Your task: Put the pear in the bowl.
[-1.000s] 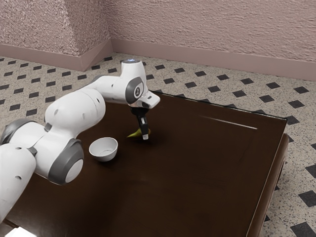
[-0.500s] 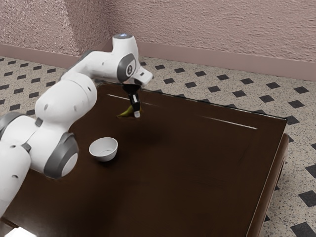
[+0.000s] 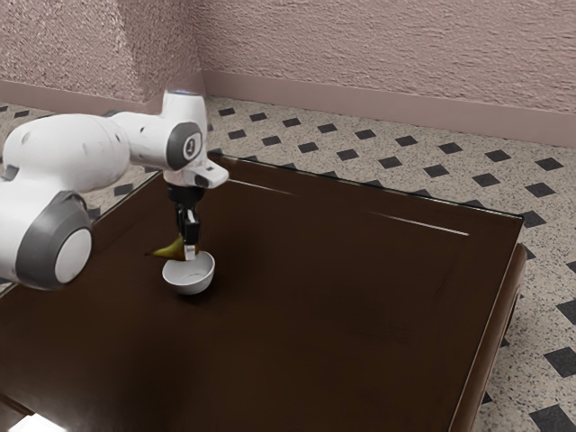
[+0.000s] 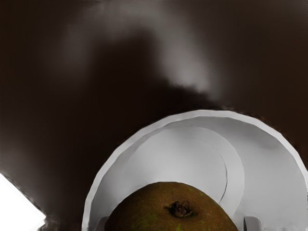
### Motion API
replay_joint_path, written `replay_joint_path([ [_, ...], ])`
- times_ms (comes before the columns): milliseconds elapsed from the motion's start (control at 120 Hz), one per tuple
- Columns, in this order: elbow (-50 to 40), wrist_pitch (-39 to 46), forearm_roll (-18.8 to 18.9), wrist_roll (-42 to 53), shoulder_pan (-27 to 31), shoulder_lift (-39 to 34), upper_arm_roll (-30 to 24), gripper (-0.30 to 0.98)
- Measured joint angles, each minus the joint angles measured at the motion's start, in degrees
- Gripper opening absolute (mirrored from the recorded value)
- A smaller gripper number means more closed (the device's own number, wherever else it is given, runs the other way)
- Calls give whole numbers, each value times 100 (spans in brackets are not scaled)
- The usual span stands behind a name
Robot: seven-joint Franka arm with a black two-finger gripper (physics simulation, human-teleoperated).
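I see the gripper (image 3: pixel 189 249) over the bowl (image 3: pixel 189 281), and the pear (image 3: pixel 167 249) is held between its 2 fingers, which stand apart by the thickness of the fruit. The pear lies across, near the rim and, it seems, a little above it; its narrow end points to the exterior view's left and reaches out past the rim. The bowl stands upright on the bench (image 3: pixel 315 324).

I judge that the step in hand is the last part of the carrying. The next move should bring the pear more to the middle, then lower it gently, and only after this open the 2 fingers. If it is released here, the narrow end could catch the rim and the pear could roll outside.
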Motion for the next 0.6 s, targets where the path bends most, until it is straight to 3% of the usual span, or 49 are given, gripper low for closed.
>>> replay_joint_path([
  [150,-213,-197,178,10,-6,-167,-81,-1],
  [325,-251,-386,188,19,-17,-292,-131,30],
  [517,-246,-574,154,20,-26,-393,-135,53],
  [550,-245,-635,246,-9,-60,-588,-142,55],
  [600,-309,-774,461,-194,-135,-1529,-333,58],
])
